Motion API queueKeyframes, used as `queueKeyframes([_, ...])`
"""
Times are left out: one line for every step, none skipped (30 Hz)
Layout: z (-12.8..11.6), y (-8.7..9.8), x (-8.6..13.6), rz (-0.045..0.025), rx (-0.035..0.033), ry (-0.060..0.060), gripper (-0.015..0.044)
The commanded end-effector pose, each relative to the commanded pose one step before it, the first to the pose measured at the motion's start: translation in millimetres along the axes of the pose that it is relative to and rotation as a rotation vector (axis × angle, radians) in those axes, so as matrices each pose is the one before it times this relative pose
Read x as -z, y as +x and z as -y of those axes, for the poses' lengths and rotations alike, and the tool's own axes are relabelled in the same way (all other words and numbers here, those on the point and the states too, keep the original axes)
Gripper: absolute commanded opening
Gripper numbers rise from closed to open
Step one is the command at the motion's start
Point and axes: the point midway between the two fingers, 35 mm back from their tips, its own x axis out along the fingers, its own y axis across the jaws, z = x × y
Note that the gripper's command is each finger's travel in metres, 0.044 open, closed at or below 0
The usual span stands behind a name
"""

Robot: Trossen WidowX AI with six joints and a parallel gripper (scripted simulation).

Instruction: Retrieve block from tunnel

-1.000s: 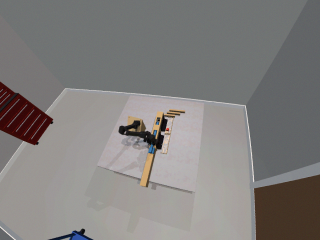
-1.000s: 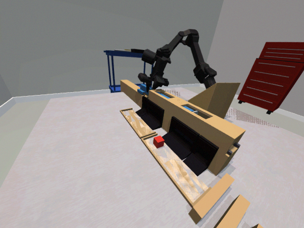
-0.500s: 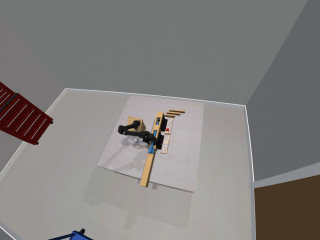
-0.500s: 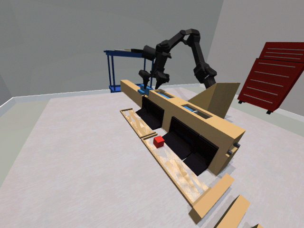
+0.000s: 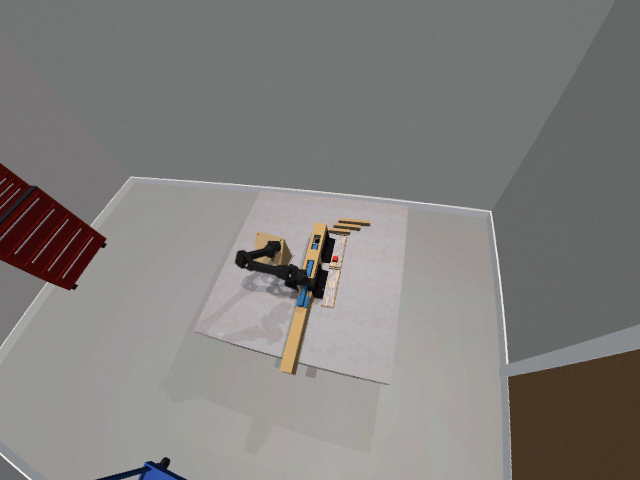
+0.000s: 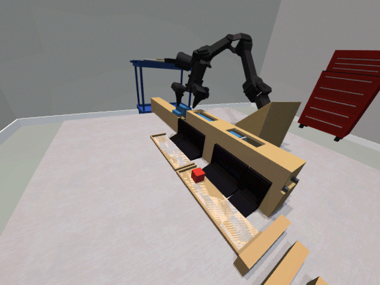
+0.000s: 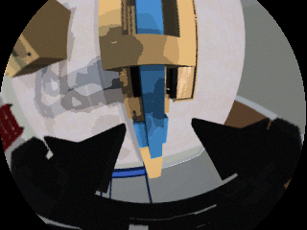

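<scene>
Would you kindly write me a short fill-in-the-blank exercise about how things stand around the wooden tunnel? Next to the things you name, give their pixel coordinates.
The small block (image 5: 334,258) (image 6: 198,175) is coloured ____.
It lies in one of two shallow ____ beside the tunnel (image 5: 319,232) (image 6: 276,153) (image 7: 149,50).
The gripper (image 6: 186,105) (image 7: 159,125) above the blue cage (image 5: 302,298) (image 6: 181,109) (image 7: 153,96) is ____.
The tall cabinet (image 5: 49,232) (image 6: 340,95) with drawers is coloured ____.

Missing words: red; trays; open; red.

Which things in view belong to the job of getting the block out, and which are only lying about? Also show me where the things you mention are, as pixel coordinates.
For the job:
- red block (image 5: 334,258) (image 6: 198,175)
- tan tunnel (image 5: 320,230) (image 6: 276,153) (image 7: 149,50)
- blue sliding piece (image 5: 302,299) (image 6: 181,110) (image 7: 153,103)
- gripper (image 6: 186,106) (image 7: 159,125)

Lying or standing about:
- loose rods (image 5: 354,222) (image 6: 264,245)
- red cabinet (image 5: 49,235) (image 6: 340,101) (image 7: 11,128)
- blue cart (image 5: 149,472) (image 6: 159,65) (image 7: 129,172)
</scene>
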Motion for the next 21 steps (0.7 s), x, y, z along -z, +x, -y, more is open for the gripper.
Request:
queueKeyframes([0.67, 4.52, 1.02, 0.00139, 0.00371, -0.0007, 0.044])
queueKeyframes([-0.21, 1.59, -0.31, 0.00009, -0.00004, 0.0, 0.044])
queueKeyframes([-0.22, 1.59, -0.31, 0.00007, -0.00004, 0.0, 0.044])
queueKeyframes([-0.23, 1.58, -0.31, 0.00005, -0.00003, 0.0, 0.044])
queueKeyframes([-0.25, 1.58, -0.3, 0.00003, -0.00003, 0.0, 0.044])
queueKeyframes([-0.26, 1.58, -0.3, 0.0, -0.00002, 0.0, 0.044])
queueKeyframes([-0.27, 1.57, -0.3, -0.00002, -0.00002, 0.0, 0.044])
queueKeyframes([-0.28, 1.57, -0.29, -0.00004, -0.00001, 0.0, 0.044])
queueKeyframes([-0.29, 1.56, -0.29, -0.00006, -0.00001, 0.0, 0.044])
queueKeyframes([-0.31, 1.56, -0.29, -0.00009, 0.0, 0.0, 0.044])
queueKeyframes([-0.32, 1.55, -0.28, -0.00011, 0.0, 0.0, 0.044])
queueKeyframes([-0.33, 1.55, -0.28, -0.00013, 0.00001, 0.0, 0.044])
queueKeyframes([-0.34, 1.55, -0.28, -0.00016, 0.00001, 0.0, 0.044])
queueKeyframes([-0.35, 1.54, -0.27, -0.00018, 0.00002, 0.0, 0.044])
queueKeyframes([-0.36, 1.54, -0.27, -0.0002, 0.00002, -0.0001, 0.044])
queueKeyframes([-0.38, 1.53, -0.27, -0.00023, 0.00002, -0.0001, 0.044])
queueKeyframes([-0.39, 1.53, -0.26, -0.00025, 0.00003, -0.0001, 0.044])
queueKeyframes([-0.4, 1.52, -0.26, -0.00027, 0.00003, -0.0001, 0.044])
queueKeyframes([-0.41, 1.52, -0.26, -0.0003, 0.00003, -0.0001, 0.044])
queueKeyframes([-0.42, 1.51, -0.26, -0.00032, 0.00004, -0.0001, 0.044])
queueKeyframes([-0.35, 1.2, -0.2, -0.00027, 0.00003, -0.0001, 0.044])
